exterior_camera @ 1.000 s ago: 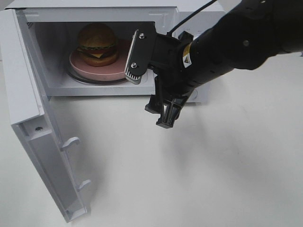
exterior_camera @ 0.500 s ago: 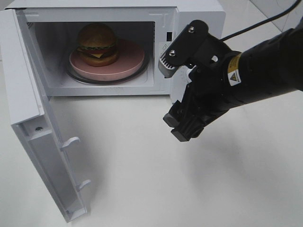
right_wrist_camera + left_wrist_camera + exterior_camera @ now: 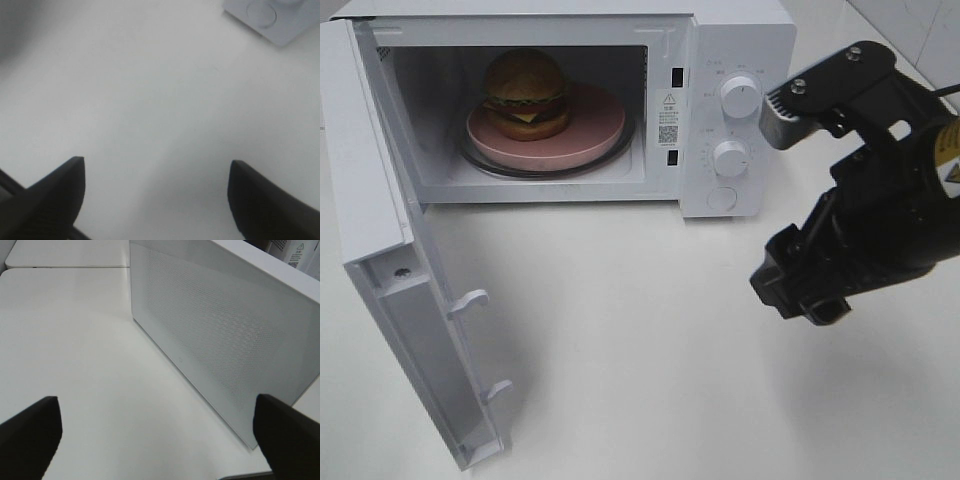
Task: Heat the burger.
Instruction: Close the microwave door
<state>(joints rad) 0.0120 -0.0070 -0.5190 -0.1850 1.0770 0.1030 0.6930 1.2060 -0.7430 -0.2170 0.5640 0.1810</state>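
One microwave oven stands on the white table with its cavity exposed. Its door hangs fully open at the left of the exterior view, and the left wrist view faces the door's perforated panel.

Two grippers follow in size. The right gripper has its jaws spread wide with nothing between them, above bare table in front of the control panel and nearest to its bottom button. The left gripper is likewise wide and empty, close to the door's outer face but apart from it.

Inside the cavity a pink plate rests on the turntable. The burger sits upright on the plate's left half, its layers aligned.

Handling, as judged:
- The burger looks light.
- The domed bun offers a smooth, rounded surface.
- The stacked layers may shear apart under a sideways push.
- Whether the bun is soft or rigid cannot be told.
- A hold low across the bun's sides, spanning the layers, would suit it.
- Better still, the plate's rim serves as the handle and leaves the stack untouched.
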